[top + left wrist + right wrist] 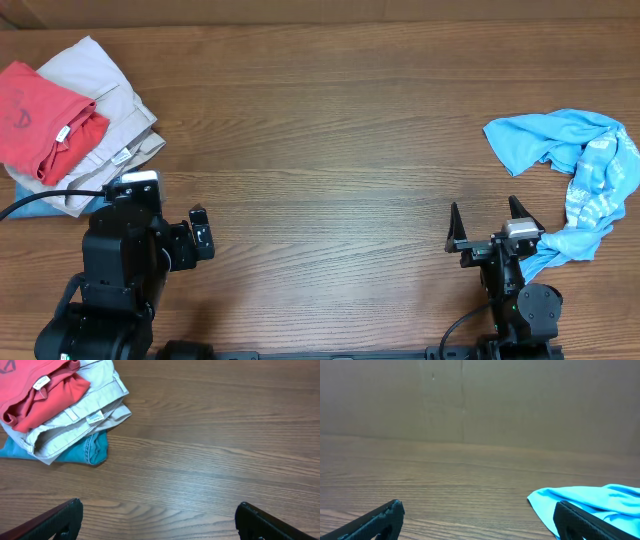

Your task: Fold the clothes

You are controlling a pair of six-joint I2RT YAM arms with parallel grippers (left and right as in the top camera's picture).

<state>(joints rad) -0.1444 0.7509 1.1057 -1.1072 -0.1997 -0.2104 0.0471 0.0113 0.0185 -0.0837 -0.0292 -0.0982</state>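
Observation:
The red-orange T-shirt (35, 115) lies folded on top of a pile at the far left, its white neck tag showing. It also shows in the left wrist view (40, 390). The light sky-blue shirt (580, 170) lies crumpled at the right edge, and its near corner shows in the right wrist view (585, 500). My left gripper (200, 238) is open and empty over bare wood in front of the pile (159, 515). My right gripper (487, 222) is open and empty just left of the blue shirt's lower end (479, 512).
Under the red T-shirt lie folded beige trousers (110, 90) and, at the bottom, denim-blue jeans (87, 450). The wooden table (330, 150) runs between the pile and the blue shirt. A brown wall (470, 400) stands behind the table.

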